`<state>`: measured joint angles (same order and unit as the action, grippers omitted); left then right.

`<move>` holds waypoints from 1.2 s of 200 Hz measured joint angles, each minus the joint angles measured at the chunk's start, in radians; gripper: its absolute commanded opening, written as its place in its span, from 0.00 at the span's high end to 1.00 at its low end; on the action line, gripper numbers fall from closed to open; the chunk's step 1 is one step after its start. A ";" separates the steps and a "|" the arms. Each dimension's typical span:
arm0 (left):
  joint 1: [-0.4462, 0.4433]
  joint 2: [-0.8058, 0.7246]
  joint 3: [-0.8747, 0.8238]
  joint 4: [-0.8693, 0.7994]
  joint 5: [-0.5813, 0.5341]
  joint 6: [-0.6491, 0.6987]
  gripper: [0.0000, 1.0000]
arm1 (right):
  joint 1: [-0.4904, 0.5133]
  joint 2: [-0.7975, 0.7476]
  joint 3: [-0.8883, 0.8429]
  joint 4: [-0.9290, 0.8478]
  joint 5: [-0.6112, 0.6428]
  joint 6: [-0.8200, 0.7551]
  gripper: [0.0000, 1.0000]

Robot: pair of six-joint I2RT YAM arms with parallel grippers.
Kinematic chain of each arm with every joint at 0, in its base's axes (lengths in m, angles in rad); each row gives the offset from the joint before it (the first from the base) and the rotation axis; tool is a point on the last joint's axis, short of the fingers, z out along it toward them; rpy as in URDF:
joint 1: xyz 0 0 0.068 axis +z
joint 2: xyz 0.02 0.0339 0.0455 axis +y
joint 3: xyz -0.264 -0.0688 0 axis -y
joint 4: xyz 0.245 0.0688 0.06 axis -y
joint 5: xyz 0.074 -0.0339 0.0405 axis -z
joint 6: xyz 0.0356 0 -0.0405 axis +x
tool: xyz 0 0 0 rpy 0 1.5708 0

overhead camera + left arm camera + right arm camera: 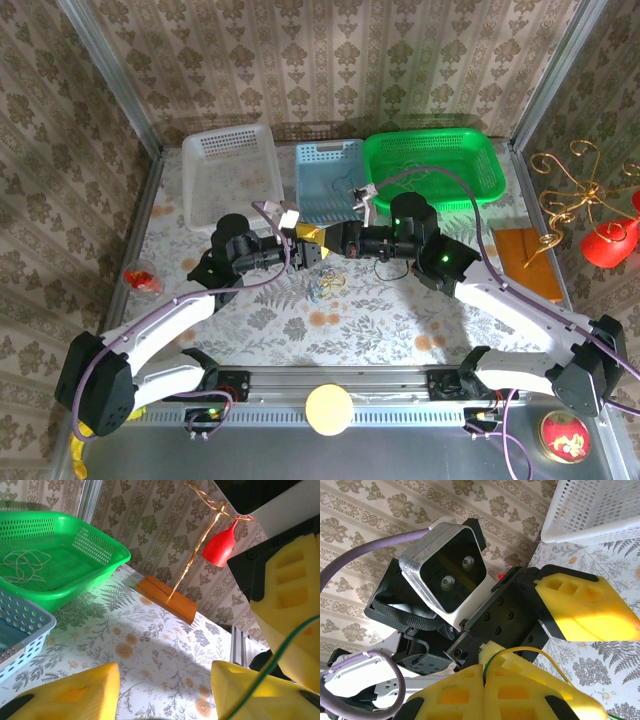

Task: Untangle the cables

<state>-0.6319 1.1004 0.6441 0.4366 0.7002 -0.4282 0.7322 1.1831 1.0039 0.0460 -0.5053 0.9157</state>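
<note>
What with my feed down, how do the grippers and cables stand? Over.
Right gripper shut on cables. Left gripper open, facing it. Baskets behind, out of the way.

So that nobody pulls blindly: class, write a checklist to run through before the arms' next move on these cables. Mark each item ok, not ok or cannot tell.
1. Grip of the right hand: ok. It is shut, with a green cable and a yellow cable leaving its seam.
2. Opening of the left hand: ok. Its fingers stand apart.
3. Green cable between the left fingers: cannot tell. It crosses in front of one.
4. Gap between the two hands: cannot tell. They are very close.
5. Rest of the tangle lying on the table: ok.
</note>
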 measured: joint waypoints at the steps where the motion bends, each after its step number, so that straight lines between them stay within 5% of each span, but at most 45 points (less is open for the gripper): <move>1: 0.000 0.000 0.000 0.000 0.000 0.000 0.56 | 0.000 0.000 0.000 0.000 0.000 0.000 1.00; 52: 0.010 0.000 -0.002 0.018 -0.001 -0.018 1.00 | 0.008 0.000 0.003 0.003 0.001 0.000 1.00; 91: 0.030 -0.010 -0.016 0.019 -0.024 -0.019 1.00 | 0.008 -0.004 0.004 -0.012 0.021 -0.009 0.62; 118: 0.097 -0.048 -0.024 -0.006 -0.077 -0.026 1.00 | -0.003 -0.041 0.005 -0.037 0.040 -0.025 0.48; 178: 0.356 -0.086 0.033 -0.111 -0.141 -0.020 1.00 | -0.061 -0.161 -0.031 -0.054 0.084 -0.026 0.40; 240: 0.606 0.230 0.243 -0.143 -0.153 -0.048 1.00 | -0.068 -0.195 -0.115 -0.109 0.132 -0.031 0.39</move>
<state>-0.0257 1.3308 0.8871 0.2939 0.5472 -0.4759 0.6643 0.9878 0.8890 -0.0635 -0.3733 0.8845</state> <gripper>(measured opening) 0.052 0.607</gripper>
